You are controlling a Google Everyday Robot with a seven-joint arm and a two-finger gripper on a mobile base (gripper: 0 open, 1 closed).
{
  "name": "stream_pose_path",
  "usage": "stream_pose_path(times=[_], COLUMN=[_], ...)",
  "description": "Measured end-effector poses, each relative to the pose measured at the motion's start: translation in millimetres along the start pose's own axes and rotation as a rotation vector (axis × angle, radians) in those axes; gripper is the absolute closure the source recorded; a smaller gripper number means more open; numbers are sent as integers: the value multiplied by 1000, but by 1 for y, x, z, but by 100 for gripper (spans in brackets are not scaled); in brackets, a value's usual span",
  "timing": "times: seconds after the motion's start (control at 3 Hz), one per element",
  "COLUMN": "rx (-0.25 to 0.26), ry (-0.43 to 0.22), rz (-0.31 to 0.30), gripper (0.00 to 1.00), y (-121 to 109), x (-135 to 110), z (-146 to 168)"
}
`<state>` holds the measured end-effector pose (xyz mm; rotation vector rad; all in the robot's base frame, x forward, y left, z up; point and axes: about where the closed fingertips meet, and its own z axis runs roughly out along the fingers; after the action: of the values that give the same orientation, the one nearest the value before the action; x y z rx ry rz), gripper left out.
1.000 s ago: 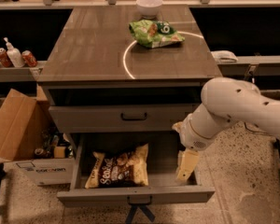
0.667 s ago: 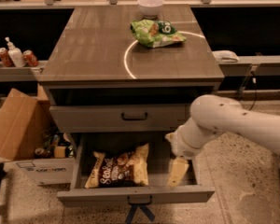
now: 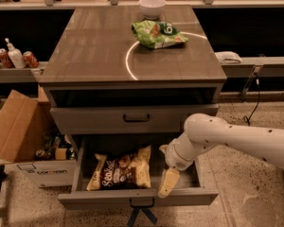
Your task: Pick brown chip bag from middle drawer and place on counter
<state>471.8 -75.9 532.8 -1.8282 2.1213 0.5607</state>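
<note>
The brown chip bag (image 3: 120, 170) lies flat in the left half of the open middle drawer (image 3: 184, 197), white lettering up. Blue strips lie on the floor below the drawer's front handle (image 3: 142, 211). My gripper (image 3: 168, 183) hangs down from the white arm (image 3: 213, 138) inside the right half of the drawer, just right of the bag and near the drawer's front wall. It holds nothing that I can see. The counter (image 3: 94, 46) with its thin white circle line is above.
A green chip bag (image 3: 158, 33) and a white bowl (image 3: 152, 6) sit on the counter's far side. The upper drawer (image 3: 136, 118) with a bare black handle is closed. A cardboard box (image 3: 16, 129) stands on the left. Cans and a bottle (image 3: 14, 56) sit on a left shelf.
My arm has swung left and the gripper has moved leftwards in the drawer, closer to the brown chip bag. The bag has not moved.
</note>
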Motion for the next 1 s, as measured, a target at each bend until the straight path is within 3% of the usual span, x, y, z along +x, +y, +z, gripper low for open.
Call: stream_pose_path(times=[1.0], rx=[42], ry=[-115], rz=[-97], gripper=[0], y=[-62], x=[-26], z=[80])
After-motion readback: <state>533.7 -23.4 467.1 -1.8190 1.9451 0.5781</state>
